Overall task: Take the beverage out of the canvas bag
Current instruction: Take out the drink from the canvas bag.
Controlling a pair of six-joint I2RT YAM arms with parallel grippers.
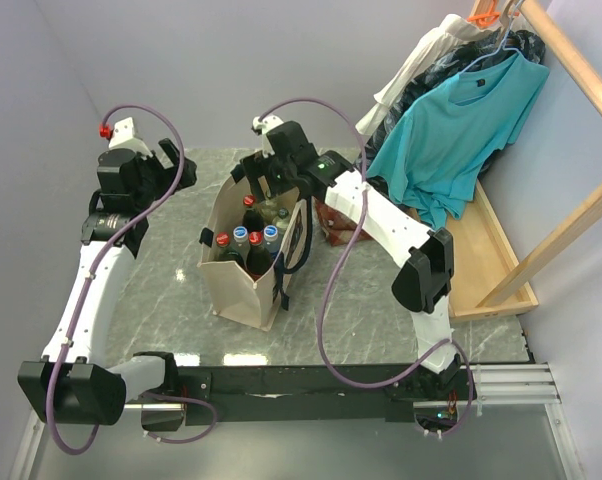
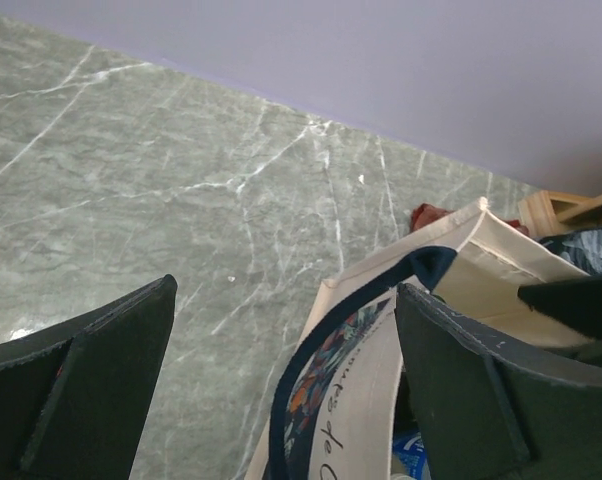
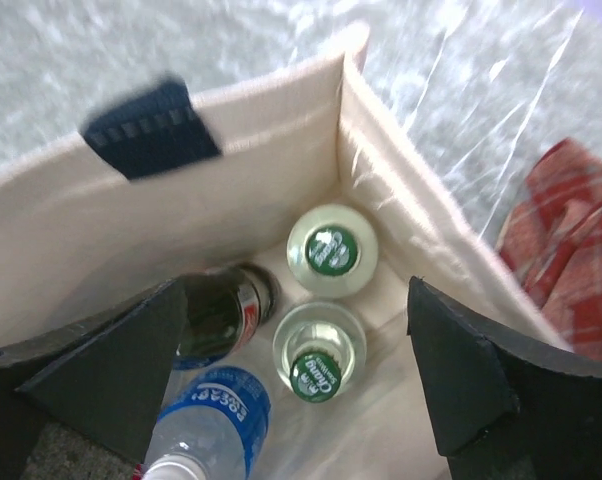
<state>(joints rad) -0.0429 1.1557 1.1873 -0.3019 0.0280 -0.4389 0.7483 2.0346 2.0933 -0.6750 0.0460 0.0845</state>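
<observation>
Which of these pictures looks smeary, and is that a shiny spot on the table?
Right wrist view: blurred throughout, the marble table and red plaid cloth smeared, though the green-capped bottles in the canvas bag can be made out. Left wrist view: fairly sharp, marble veins crisp. Top view: even light, with white glare patches by the table's near edge.

beige canvas bag [image 1: 243, 285] with navy straps; red plaid cloth [image 3: 571, 250]; green-capped bottles [image 3: 332, 250]; grey marbled table [image 1: 171, 300].

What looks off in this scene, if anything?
Nothing looks spilled or damaged. Only oddity: a red plaid cloth lies crumpled on the table just beside the canvas bag. The bottles sit inside the bag.
</observation>
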